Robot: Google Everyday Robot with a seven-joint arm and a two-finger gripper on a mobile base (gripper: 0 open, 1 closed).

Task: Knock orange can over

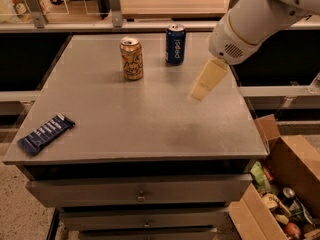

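The orange can (131,58) stands upright on the grey table (125,119), toward the back and left of the middle. It is orange-gold with pale swirls and a silver top. My gripper (199,91) hangs from the white arm coming in from the upper right. It is above the table's right half, to the right of the orange can and a little nearer the front. It touches nothing.
A blue can (175,44) with white lettering stands upright just right of and behind the orange can. A dark blue snack wrapper (46,133) lies at the table's front left. An open cardboard box (280,194) of items sits on the floor at the right.
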